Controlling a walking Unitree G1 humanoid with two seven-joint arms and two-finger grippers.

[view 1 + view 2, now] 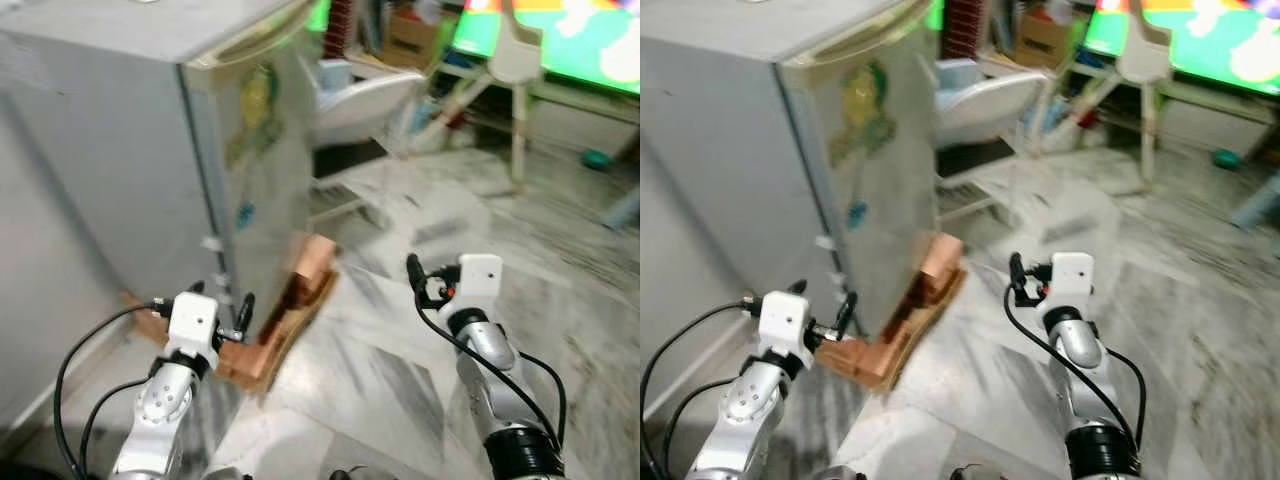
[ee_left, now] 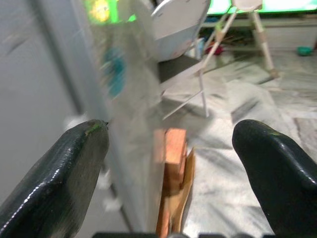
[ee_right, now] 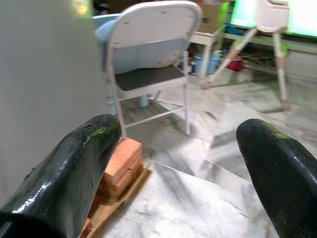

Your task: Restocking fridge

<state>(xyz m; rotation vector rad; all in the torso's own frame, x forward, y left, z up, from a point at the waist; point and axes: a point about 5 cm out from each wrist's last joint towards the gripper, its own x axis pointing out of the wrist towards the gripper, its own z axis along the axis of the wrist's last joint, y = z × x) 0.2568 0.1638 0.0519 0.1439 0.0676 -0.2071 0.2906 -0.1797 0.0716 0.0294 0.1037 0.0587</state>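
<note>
Fridge [image 1: 130,150]: grey, door shut, at the left of the head views; stickers on the door face; raised on bricks [image 1: 312,262] and a wooden board [image 1: 275,345] over the marble floor [image 1: 400,330].
Left gripper [image 1: 226,310]: raised near the fridge's lower front corner, empty, fingers spread wide in the left wrist view [image 2: 74,168]; pointed along the door's edge.
Stock to load: none seen in either gripper or on the floor nearby.
Right gripper [image 1: 418,275]: raised over bare floor, well apart from the fridge, empty; fingers wide apart in the right wrist view [image 3: 74,168].
Folding chair [image 3: 148,54]: grey metal, just beyond the fridge's front; high chair [image 1: 515,70] further right.
Step in hand: judged as the approach to the fridge, door not yet opened.
Doing it well: settle the body first, since the head views are blurred; square up to the door face; find the handle or free door edge, not clear in these views, before closing fingers on anything.
Watch for: feet catching the brick stack or board; door swing meeting the folding chair.
</note>
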